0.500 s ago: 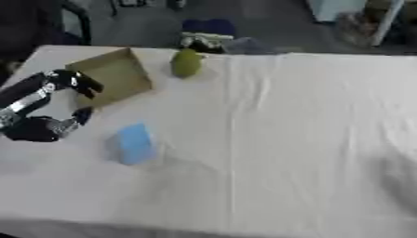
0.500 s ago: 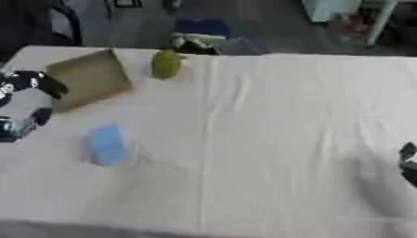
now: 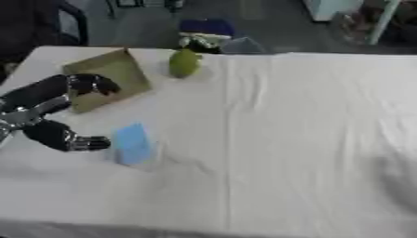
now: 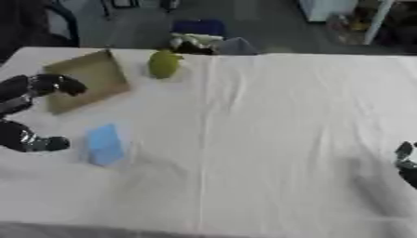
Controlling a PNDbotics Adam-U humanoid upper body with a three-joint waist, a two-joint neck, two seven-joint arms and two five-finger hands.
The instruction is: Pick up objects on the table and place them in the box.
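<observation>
We see our left hand near the counter's left edge, fingers spread wide beside the blue block (box and green fruit behind).

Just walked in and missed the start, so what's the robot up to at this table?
It is clearing things off the white table into the cardboard box at the far left. The left hand is open beside the blue block, thumb near it and fingers up by the box, not gripping it yet. A green fruit sits untouched just right of the box. The right hand only peeks in at the right edge, idle.
</observation>
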